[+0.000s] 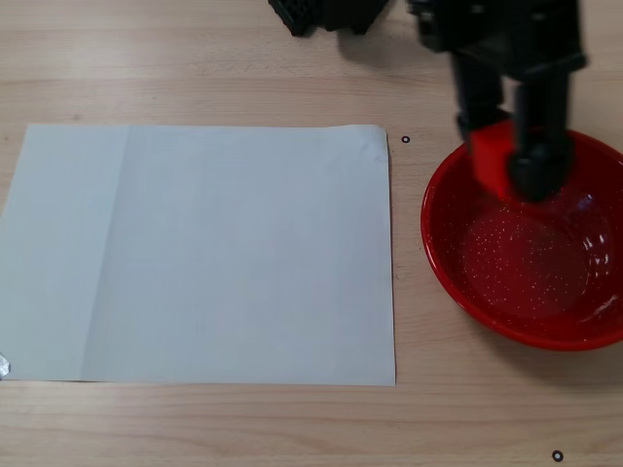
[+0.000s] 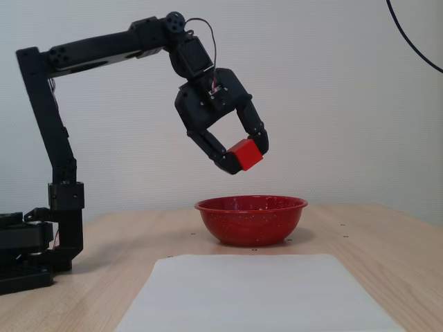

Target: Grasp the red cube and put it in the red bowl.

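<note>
One cube (image 2: pixel 245 153) in play, and it's up in the air: the end effector (image 2: pixel 243 158) has its two black fingers closed onto it, one on each side, holding it clear above the bowl (image 2: pixel 250 218). From the side fixed view the cube sits tilted, a corner pointing down toward the bowl's rim, well apart from it, nothing touching. A cube has no long axis to call, so the tilt is all there is to report. In the top-down fixed view the cube (image 1: pixel 490 156) shows over the bowl's far-left inner edge, partly hidden by the black fingers (image 1: pixel 538 165), and the bowl (image 1: pixel 458 263) is cut by the picture's right edge. One bowl, glossy red with white speckles inside, nothing lying in it. One white sheet of paper (image 1: pixel 200 255) lies flat on the desk (image 1: pixel 195 58) just left of the bowl in that view, with a narrow strip of wood between them. One arm (image 2: pixel 97 52), black, reaches over from its base (image 2: pixel 28 252) off to one side of the sheet and the bowl.
</note>
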You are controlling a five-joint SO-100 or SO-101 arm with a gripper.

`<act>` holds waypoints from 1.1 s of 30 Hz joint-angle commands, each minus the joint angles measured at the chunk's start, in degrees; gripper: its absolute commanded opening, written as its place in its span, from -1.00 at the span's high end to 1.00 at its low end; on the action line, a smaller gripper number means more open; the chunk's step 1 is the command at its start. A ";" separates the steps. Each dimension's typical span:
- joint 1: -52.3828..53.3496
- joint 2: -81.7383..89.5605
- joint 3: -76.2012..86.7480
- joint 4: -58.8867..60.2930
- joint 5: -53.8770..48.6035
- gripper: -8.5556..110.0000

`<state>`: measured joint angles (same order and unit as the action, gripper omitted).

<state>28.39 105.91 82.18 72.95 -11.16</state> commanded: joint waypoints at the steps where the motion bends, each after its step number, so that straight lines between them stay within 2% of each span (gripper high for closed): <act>1: 1.76 0.70 -7.65 -2.20 -0.79 0.85; 17: 6.59 -12.04 -10.72 -9.93 1.76 0.85; 21: 6.86 -13.10 -10.28 -10.81 2.29 0.77; 25: 6.94 -13.01 -9.76 -10.28 3.25 0.52; 27: 7.03 -12.57 -9.76 -9.14 3.25 0.46; 33: 7.03 -10.99 -9.84 -7.38 2.64 0.45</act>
<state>34.72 90.00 79.37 65.04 -8.61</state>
